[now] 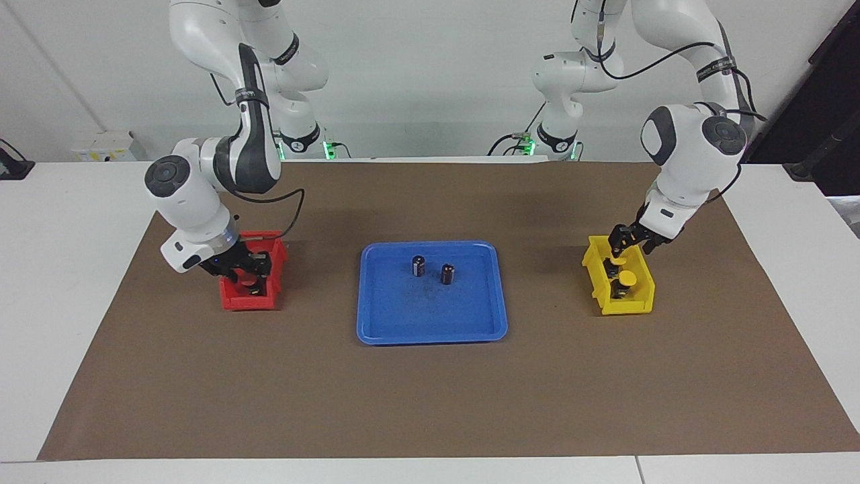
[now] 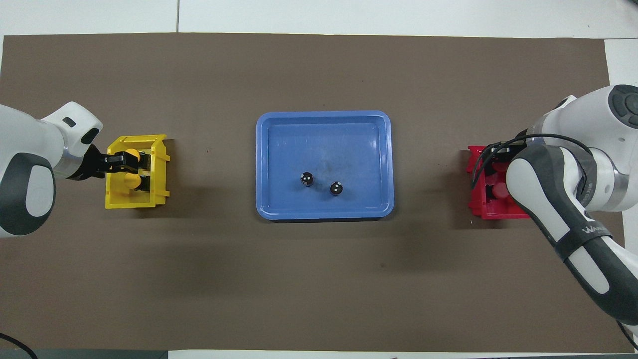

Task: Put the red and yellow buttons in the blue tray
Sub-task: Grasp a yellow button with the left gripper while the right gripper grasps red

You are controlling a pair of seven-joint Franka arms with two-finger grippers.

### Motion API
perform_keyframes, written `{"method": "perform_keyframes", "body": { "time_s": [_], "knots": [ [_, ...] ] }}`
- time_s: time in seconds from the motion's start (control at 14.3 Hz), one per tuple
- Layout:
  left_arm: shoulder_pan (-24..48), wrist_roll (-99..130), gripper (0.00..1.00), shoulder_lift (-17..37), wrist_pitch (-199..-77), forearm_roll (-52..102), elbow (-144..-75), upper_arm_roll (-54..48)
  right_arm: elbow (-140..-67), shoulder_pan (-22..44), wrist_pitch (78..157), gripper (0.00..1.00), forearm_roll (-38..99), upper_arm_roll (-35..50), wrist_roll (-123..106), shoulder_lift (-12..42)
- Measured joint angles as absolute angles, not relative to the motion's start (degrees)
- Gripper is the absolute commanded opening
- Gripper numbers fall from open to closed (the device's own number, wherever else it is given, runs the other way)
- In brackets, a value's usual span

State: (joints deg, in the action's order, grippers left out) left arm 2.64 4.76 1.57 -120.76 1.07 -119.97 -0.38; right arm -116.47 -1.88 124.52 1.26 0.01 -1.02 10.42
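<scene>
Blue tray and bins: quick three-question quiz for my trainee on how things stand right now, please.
1. What stands in the blue tray? A: two dark cylinders. B: two red buttons. C: nothing.
2. True or false: the left gripper is at the yellow bin.
3. Fill in: the right gripper is at the ___ bin.

Key
1: A
2: true
3: red, the red bin
</scene>
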Motion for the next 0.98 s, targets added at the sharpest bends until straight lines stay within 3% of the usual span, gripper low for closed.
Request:
{"method": "perform_keyframes", "body": {
  "time_s": [0.21, 0.35, 0.42, 0.49, 0.77, 0.98],
  "knots": [
    [2.6, 4.8, 0.75, 1.6, -120.8, 1.1, -121.9, -0.5, -117.3, -1.9, 125.1, 0.49, 1.2, 0.0, -2.9, 10.4],
    [2.7, 5.2, 0.75, 1.6, -122.1, 1.1, -123.4, -0.7, -117.4, -2.0, 125.1, 0.32, 1.2, 0.0, -3.6, 10.4],
    [2.7, 5.4, 0.75, 1.6, -123.1, 1.1, -123.9, -0.7, -117.4, -2.0, 125.1, 0.18, 1.2, 0.0, -3.8, 10.4],
    [2.7, 5.5, 0.75, 1.6, -123.8, 1.1, -124.2, -0.7, -117.4, -2.0, 125.1, 0.12, 1.2, 0.0, -3.8, 10.4],
    [2.7, 6.6, 0.74, 1.6, -125.9, 1.1, -124.4, -0.7, -116.0, -2.0, 123.5, 0.11, 1.2, -0.1, -3.8, 10.3],
    [2.7, 7.0, 0.74, 1.6, -126.6, 1.1, -125.1, -0.8, -110.3, -2.0, 116.6, 0.11, 1.1, 0.0, -3.9, 10.3]
  ]
}}
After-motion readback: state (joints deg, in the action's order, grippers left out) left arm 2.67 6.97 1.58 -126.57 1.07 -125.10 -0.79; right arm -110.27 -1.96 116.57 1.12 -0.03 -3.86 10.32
